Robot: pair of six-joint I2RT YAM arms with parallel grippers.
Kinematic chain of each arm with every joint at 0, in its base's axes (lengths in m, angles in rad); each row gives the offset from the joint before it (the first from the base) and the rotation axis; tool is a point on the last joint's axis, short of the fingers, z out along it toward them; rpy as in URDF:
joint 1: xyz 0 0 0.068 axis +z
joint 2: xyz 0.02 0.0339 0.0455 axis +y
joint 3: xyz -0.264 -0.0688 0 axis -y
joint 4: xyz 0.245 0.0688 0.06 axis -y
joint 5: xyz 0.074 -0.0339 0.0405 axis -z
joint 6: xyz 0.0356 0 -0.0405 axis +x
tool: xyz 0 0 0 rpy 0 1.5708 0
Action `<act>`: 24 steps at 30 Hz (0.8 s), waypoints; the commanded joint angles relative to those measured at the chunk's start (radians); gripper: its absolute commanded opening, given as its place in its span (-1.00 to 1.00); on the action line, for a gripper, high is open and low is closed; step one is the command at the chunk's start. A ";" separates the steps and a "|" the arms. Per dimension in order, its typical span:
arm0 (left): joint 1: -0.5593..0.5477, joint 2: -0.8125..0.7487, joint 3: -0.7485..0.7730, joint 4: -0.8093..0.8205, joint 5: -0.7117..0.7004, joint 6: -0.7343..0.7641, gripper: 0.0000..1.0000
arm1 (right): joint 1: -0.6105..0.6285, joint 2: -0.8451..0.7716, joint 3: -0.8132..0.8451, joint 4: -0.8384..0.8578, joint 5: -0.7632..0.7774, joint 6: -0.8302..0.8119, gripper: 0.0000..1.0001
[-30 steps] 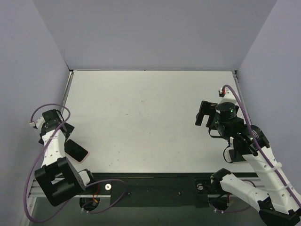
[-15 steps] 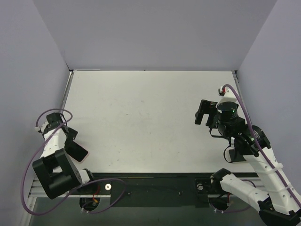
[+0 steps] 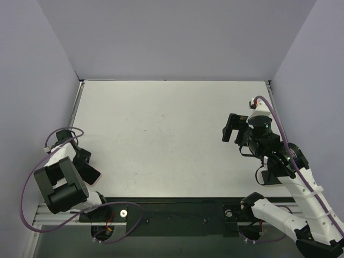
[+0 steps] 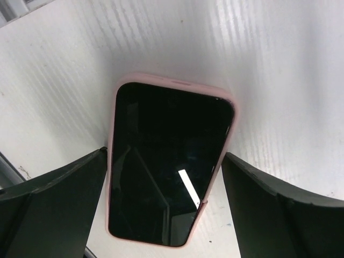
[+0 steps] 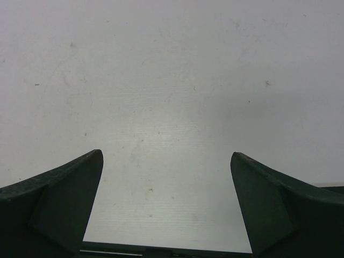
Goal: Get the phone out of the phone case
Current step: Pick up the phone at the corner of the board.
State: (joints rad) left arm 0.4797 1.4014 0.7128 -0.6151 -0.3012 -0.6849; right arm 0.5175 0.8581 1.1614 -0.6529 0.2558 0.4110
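1. We count one table, white and lightly scuffed, with pale walls on three sides.
2. We count two arms. The left arm is folded low over the table's near left corner. The right arm stands at the right side, reaching in over the table.
3. We count two purple cables, one looping round each arm: left, right.
4. We count two grippers. The left gripper is spread wide, with one dark finger on each long side of the phone; we cannot tell whether either finger touches it. The right gripper is also spread wide, over bare table, with nothing between its fingers.
5. We count one phone. It lies flat on the table, its black screen up, in the near left corner just beside the left arm.
6. We count one phone case, pink. It wraps the phone all round, and its rim shows along every edge of the screen. The phone sits fully in it.
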 commanded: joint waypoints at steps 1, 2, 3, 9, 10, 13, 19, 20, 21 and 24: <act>0.007 0.080 0.031 0.017 0.013 0.010 0.94 | -0.005 0.015 0.012 0.024 -0.004 0.000 1.00; 0.004 0.094 0.055 0.000 0.005 0.018 0.94 | -0.005 0.019 0.014 0.025 -0.006 0.002 1.00; 0.002 0.117 0.062 -0.008 0.002 0.018 0.94 | -0.005 0.021 0.015 0.025 -0.006 0.002 1.00; -0.001 0.146 0.070 -0.032 -0.003 0.013 0.86 | -0.004 0.038 0.023 0.029 -0.012 0.021 1.00; 0.000 0.145 0.060 -0.020 0.013 0.013 0.73 | -0.005 0.038 0.023 0.030 -0.015 0.025 1.00; 0.000 0.156 0.054 -0.006 0.056 0.027 0.25 | -0.005 0.041 0.024 0.029 -0.020 0.035 1.00; 0.000 0.127 0.034 0.035 0.122 0.027 -0.78 | -0.005 0.032 0.017 0.030 -0.010 0.055 1.00; 0.000 0.119 0.028 0.038 0.129 0.028 -1.00 | -0.005 0.033 0.018 0.027 -0.012 0.058 1.00; -0.003 0.107 0.024 0.043 0.137 0.021 -1.00 | -0.005 0.032 0.017 0.027 -0.010 0.060 1.00; -0.010 0.076 0.019 0.040 0.143 0.016 -1.00 | -0.005 0.036 0.023 0.018 -0.012 0.061 1.00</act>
State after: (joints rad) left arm 0.4793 1.4815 0.7822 -0.5861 -0.2691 -0.6456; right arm 0.5175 0.8936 1.1614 -0.6460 0.2344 0.4557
